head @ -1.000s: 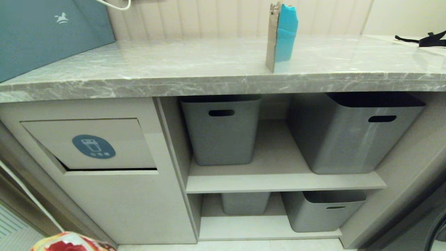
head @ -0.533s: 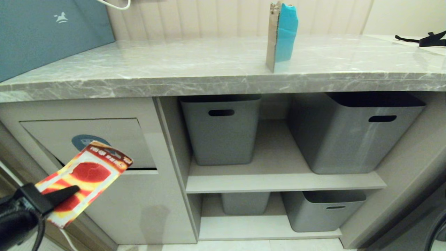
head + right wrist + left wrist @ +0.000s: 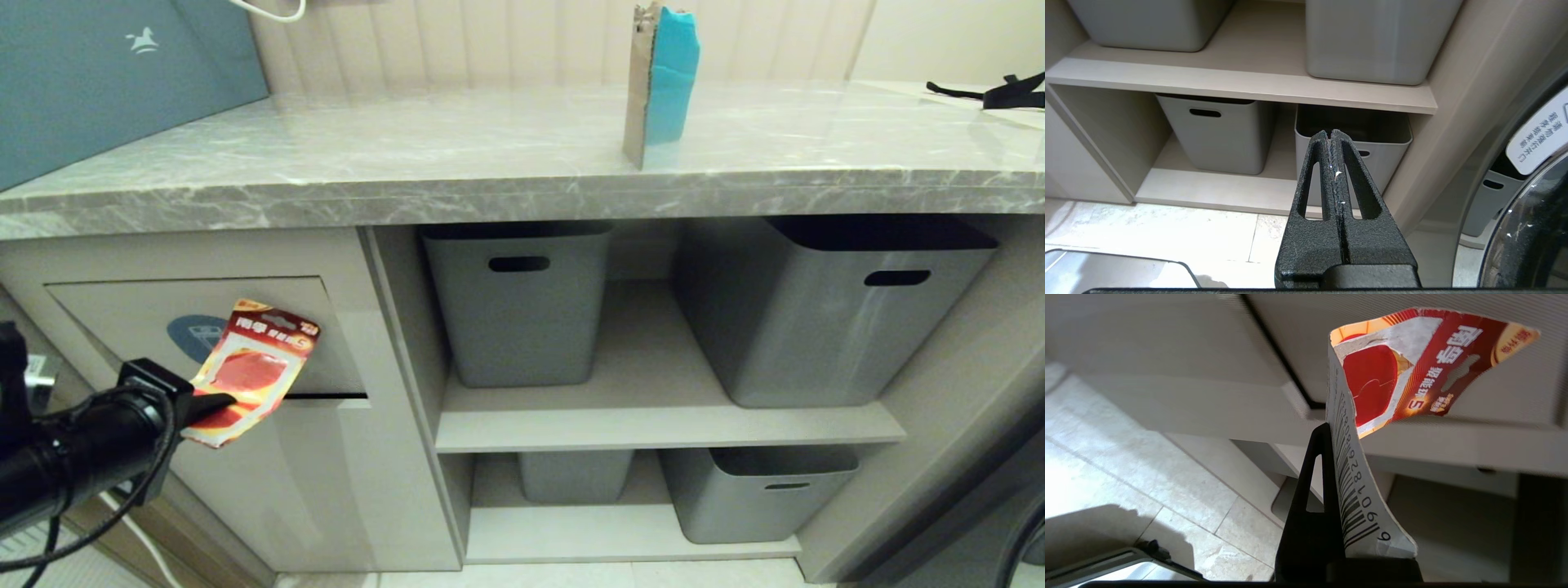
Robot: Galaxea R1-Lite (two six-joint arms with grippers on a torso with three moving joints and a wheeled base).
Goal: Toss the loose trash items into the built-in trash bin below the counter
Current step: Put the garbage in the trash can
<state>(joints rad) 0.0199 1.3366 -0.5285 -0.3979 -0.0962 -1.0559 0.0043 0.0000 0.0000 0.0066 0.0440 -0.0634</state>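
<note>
My head camera looks down at the counter [image 3: 506, 175] front; my right wrist camera faces the lower grey bins [image 3: 1212, 136], which both views share.

Matte black left arm [image 3: 77, 445] trailing a black cable [image 3: 98, 523]; slotted, textured black fingers [image 3: 1355, 192].

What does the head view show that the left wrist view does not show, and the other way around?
Only the head view shows the counter, the folded teal-and-brown cardboard piece standing on it, and the flap's blue trash-can sticker. Only the left wrist view shows the barcode on the card's back. Both show the left gripper shut on the red-orange blister card before the trash bin flap.
</note>
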